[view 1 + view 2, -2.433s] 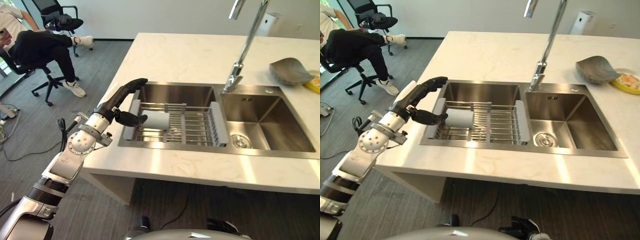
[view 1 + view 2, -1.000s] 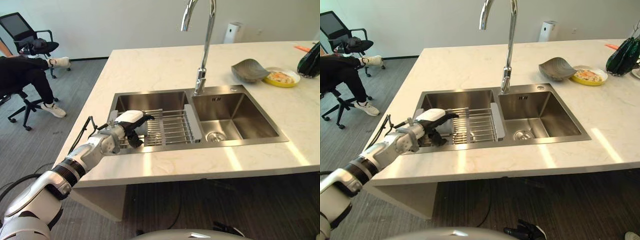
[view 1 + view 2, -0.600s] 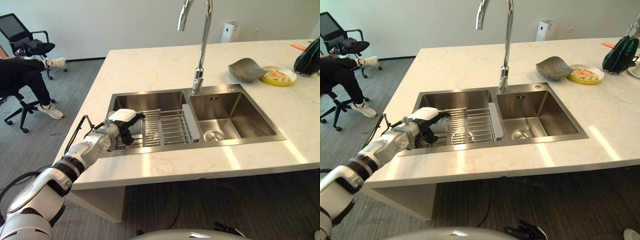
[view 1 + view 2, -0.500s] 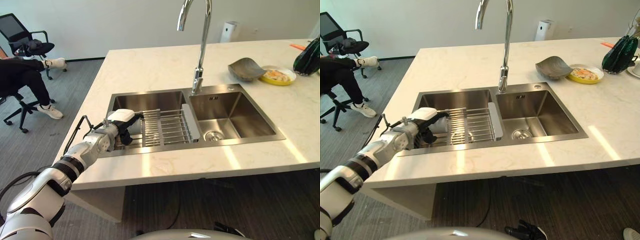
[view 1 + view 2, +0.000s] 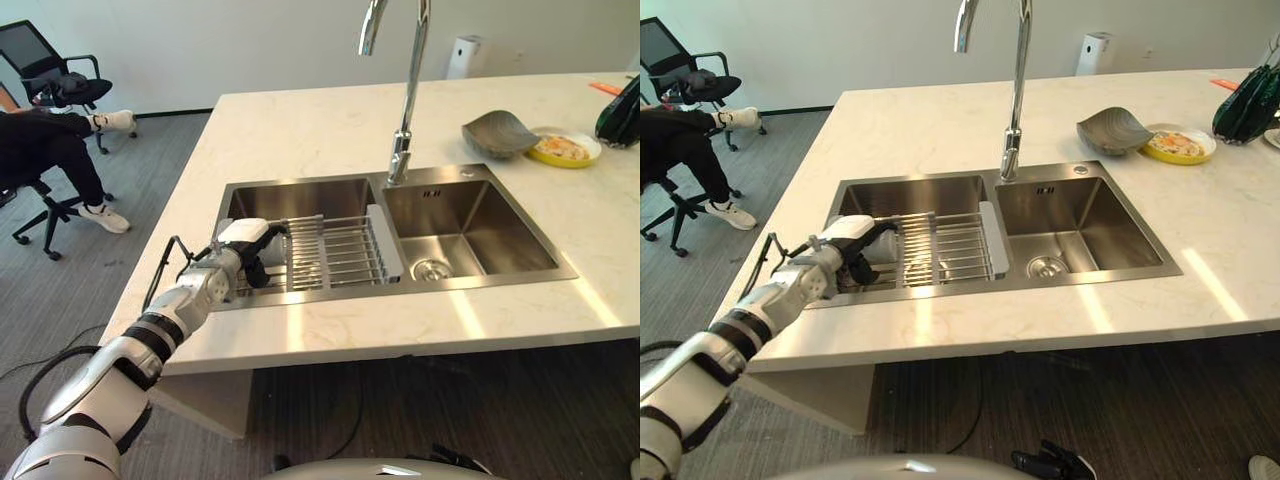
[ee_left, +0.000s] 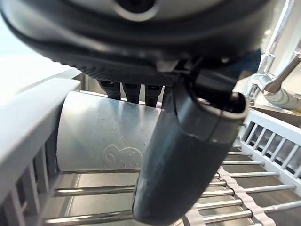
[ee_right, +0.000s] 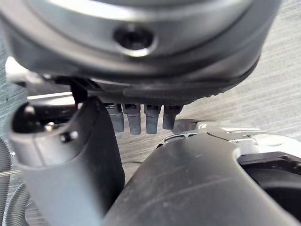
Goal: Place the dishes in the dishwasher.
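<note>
- At the near-left end of the dish rack [image 5: 335, 252], the left hand [image 5: 243, 250] holds fingers and thumb open around a white cup [image 6: 106, 136] lying on its side.
- Cup: judged light, rigid, smooth, breakable; best gripped around its barrel.
- Right hand [image 7: 84, 160]: fingers straight, holding nothing, above the floor.
- Beyond: steel double sink [image 5: 500, 235], faucet [image 5: 405, 90], marble counter [image 5: 300, 130], grey bowl [image 5: 500, 135], yellow plate [image 5: 565, 150].
- Farthest: seated person [image 5: 50, 150], office chair [image 5: 45, 60].

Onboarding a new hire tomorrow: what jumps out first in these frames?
The left hand reaching into the wire rack over the sink's left basin, fingers and thumb still open around a pale cup lying on its side. Next, the tall faucet, then the grey bowl and yellow plate on the far counter.
</note>
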